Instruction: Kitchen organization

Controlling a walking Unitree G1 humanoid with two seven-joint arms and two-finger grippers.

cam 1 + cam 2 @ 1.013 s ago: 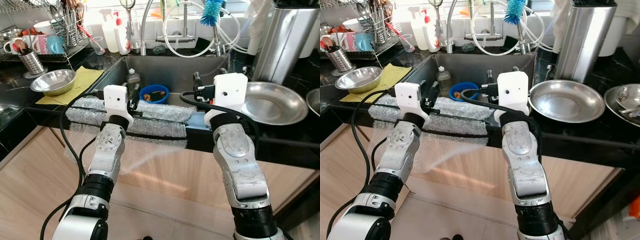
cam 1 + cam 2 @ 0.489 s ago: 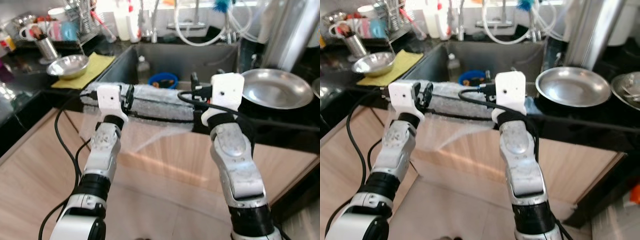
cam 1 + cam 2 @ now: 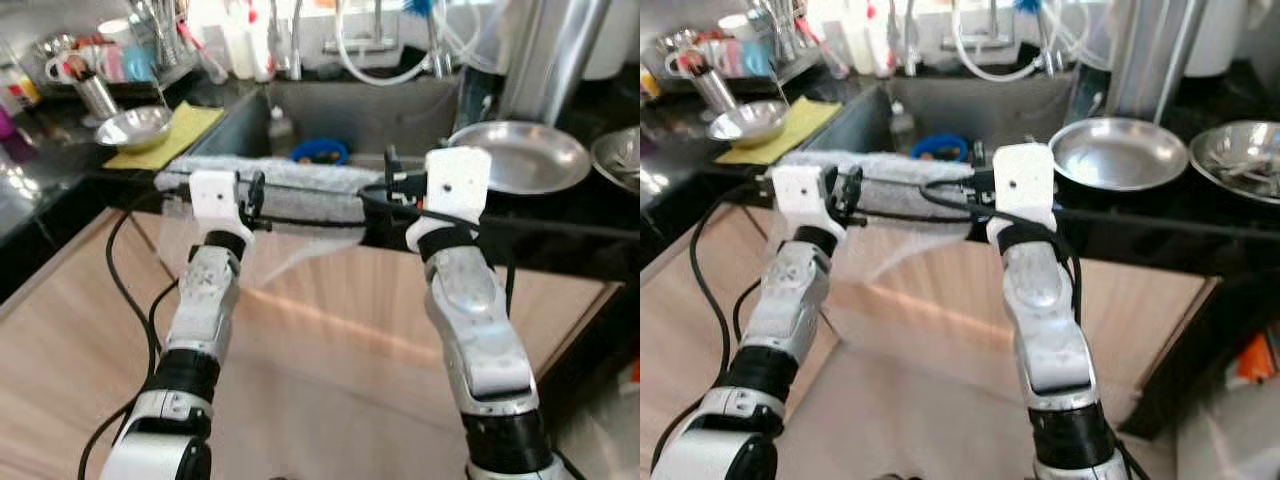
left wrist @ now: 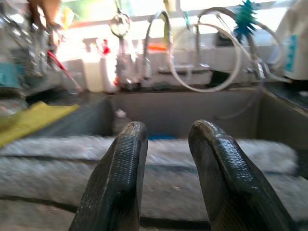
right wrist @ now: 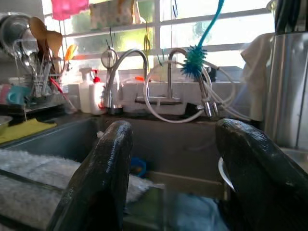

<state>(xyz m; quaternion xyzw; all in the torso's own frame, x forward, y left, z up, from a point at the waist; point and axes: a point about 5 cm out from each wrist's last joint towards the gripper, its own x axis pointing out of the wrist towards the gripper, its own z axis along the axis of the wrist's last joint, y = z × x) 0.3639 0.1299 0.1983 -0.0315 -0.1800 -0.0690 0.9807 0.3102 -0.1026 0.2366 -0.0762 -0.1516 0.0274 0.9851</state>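
Both arms up in front of the sink (image 3: 400,105), roughly level w/ the counter edge. Left gripper (image 4: 166,163) w/ fingers a bit apart, nothing between them, just short of the bubble wrap (image 3: 300,195) draped over the sink's front rim. Right gripper (image 5: 175,173) w/ fingers wide apart, also holding nothing, near the wrap's right end. Blue bowl (image 3: 320,152) down in the basin behind the wrap, small bottle (image 3: 280,127) beside it. Big steel plate (image 3: 520,155) on the black counter to the right, steel bowl (image 3: 133,127) on a yellow cloth (image 3: 185,130) to the left. Dish rack w/ mugs and utensils (image 3: 110,60) far left, kinda blurry.
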